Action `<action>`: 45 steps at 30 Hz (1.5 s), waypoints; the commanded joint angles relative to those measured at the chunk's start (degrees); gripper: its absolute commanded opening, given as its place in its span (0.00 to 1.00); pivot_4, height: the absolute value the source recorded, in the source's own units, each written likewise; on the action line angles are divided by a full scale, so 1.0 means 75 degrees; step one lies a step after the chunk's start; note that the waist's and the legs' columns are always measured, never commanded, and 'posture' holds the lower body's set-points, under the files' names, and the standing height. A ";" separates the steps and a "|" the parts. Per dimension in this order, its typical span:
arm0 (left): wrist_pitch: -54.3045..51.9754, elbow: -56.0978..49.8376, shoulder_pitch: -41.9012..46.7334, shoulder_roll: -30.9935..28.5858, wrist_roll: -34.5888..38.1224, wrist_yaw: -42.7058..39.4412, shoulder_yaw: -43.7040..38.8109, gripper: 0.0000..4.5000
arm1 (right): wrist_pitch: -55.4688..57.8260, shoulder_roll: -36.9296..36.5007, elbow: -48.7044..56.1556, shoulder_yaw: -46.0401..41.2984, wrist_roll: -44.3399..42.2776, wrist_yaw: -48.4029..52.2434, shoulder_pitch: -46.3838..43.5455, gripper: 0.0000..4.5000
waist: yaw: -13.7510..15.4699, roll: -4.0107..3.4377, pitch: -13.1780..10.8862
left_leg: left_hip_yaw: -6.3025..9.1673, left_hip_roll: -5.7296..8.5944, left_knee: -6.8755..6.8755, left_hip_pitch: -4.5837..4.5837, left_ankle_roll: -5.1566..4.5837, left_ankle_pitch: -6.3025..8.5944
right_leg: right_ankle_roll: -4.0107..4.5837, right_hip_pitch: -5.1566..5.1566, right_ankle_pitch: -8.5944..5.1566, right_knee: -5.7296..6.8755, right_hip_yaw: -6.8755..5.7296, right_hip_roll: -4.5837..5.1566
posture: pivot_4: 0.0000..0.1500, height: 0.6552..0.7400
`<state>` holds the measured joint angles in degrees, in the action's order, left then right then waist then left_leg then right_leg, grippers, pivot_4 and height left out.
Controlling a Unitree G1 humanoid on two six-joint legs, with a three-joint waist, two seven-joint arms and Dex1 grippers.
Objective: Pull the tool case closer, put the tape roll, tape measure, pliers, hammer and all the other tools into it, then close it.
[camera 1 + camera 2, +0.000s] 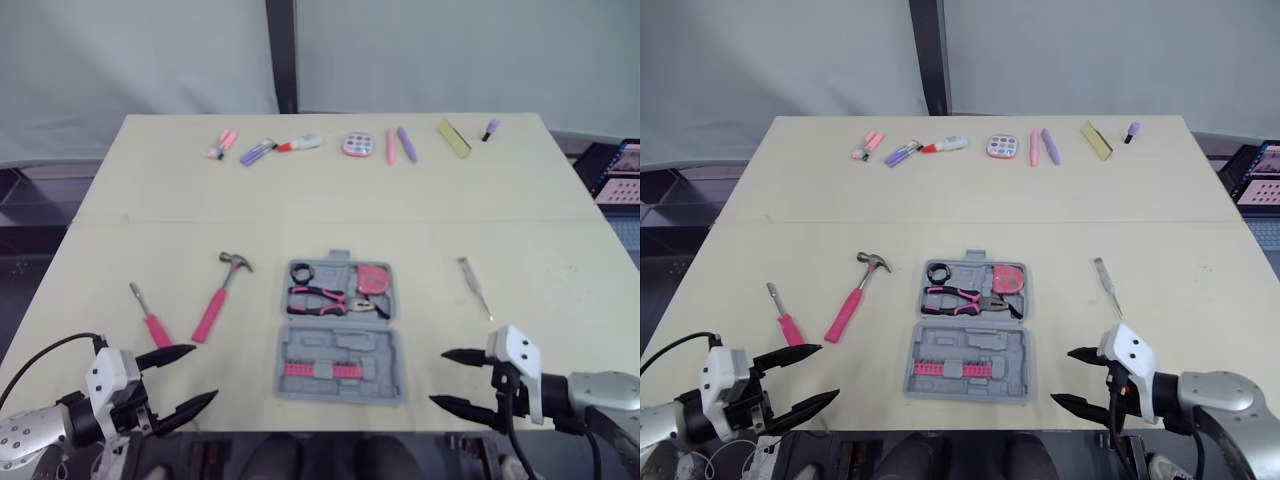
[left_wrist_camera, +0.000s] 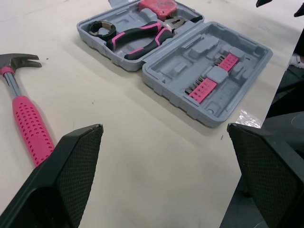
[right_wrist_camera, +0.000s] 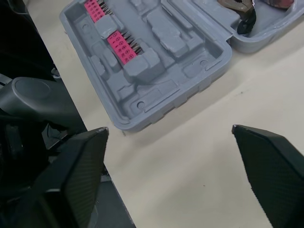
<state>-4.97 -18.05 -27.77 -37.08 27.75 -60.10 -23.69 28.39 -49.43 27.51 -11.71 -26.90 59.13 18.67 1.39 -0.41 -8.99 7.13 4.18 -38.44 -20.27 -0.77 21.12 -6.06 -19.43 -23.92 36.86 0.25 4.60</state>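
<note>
The grey tool case (image 1: pixel 372 345) lies open near the table's front edge. Its far half holds a black tape roll (image 1: pixel 302 272), pink-handled pliers (image 1: pixel 325 300) and a pink tape measure (image 1: pixel 373 278). Pink bit strips (image 1: pixel 322 368) sit in the near half. A pink-handled hammer (image 1: pixel 220 295) and a pink screwdriver (image 1: pixel 150 318) lie left of the case. A slim silver tool (image 1: pixel 476 287) lies to its right. My left gripper (image 1: pixel 204 374) is open at the front left, and my right gripper (image 1: pixel 438 378) is open at the front right. Both are empty and apart from the case.
A row of small items lies along the table's far side: pink markers (image 1: pixel 222 143), a purple pen (image 1: pixel 256 152), a round palette (image 1: pixel 357 145) and a yellow block (image 1: pixel 454 138). A laptop screen (image 1: pixel 620 172) stands beyond the right edge.
</note>
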 commanded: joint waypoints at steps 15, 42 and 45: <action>0.0427 -0.0075 -0.0153 0.0108 0.0140 -0.0113 0.0000 1.00 | -0.0259 0.0028 0.0164 -0.0206 -0.0046 -0.0105 0.0325 1.00 | -0.0006 0.0000 0.0000 | -0.0002 -0.0001 0.0004 0.0000 0.0000 0.0000 | 0.0000 -0.0001 0.0000 0.0000 0.0000 -0.0002 | 1.00 1.00; -0.0711 -0.0899 0.2316 -0.0057 0.0520 0.0208 0.1734 1.00 | 0.1247 0.1047 0.0427 -0.1692 -0.0045 -0.3111 -0.0585 1.00 | -0.0095 -0.0004 0.0004 | -0.0022 -0.0007 0.0005 0.0005 0.0000 0.0000 | 0.0000 -0.0007 0.0000 0.0050 0.0007 -0.0016 | 1.00 1.00; -0.0825 -0.0889 0.2671 -0.0047 0.0363 0.0390 0.1971 1.00 | 0.2016 0.1158 -0.0245 -0.1209 0.0224 -0.3856 -0.1404 1.00 | -0.0107 -0.0004 0.0004 | -0.0018 -0.0006 0.0000 0.0008 0.0000 0.0000 | 0.0000 -0.0008 0.0000 0.0062 0.0008 -0.0014 | 1.00 1.00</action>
<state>-10.95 -23.83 -8.26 -37.45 30.86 -58.04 -9.38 41.02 -41.18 26.93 -21.36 -25.96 33.27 9.34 0.59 -0.44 -8.96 7.00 4.15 -38.44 -20.20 -0.77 21.11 -6.06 -19.49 -23.92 37.33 0.32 4.50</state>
